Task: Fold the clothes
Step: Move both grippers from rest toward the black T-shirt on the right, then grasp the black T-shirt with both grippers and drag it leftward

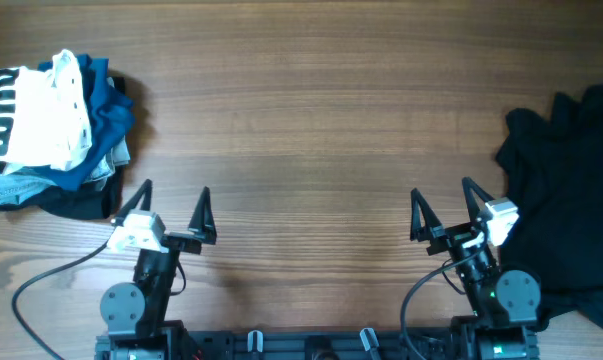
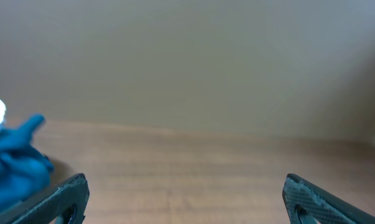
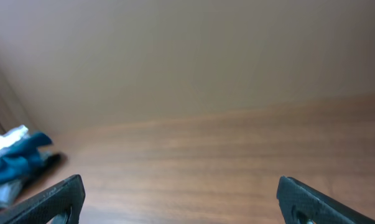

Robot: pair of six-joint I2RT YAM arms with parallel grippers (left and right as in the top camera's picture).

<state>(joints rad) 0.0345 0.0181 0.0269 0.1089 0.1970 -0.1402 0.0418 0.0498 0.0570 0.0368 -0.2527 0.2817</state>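
Observation:
A pile of folded clothes (image 1: pixel 51 130), white, blue and dark, lies at the table's far left; its blue edge shows in the left wrist view (image 2: pixel 13 168) and in the right wrist view (image 3: pixel 16 165). A heap of black clothes (image 1: pixel 571 190) lies crumpled at the right edge. My left gripper (image 1: pixel 173 205) is open and empty near the front edge, right of the pile; its fingers frame bare wood (image 2: pixel 186 196). My right gripper (image 1: pixel 443 205) is open and empty, just left of the black heap, over bare wood (image 3: pixel 178 196).
The wooden table (image 1: pixel 311 130) stretches between the two heaps. Both arm bases and their cables sit at the front edge (image 1: pixel 311 340). A plain wall rises behind the table in the wrist views.

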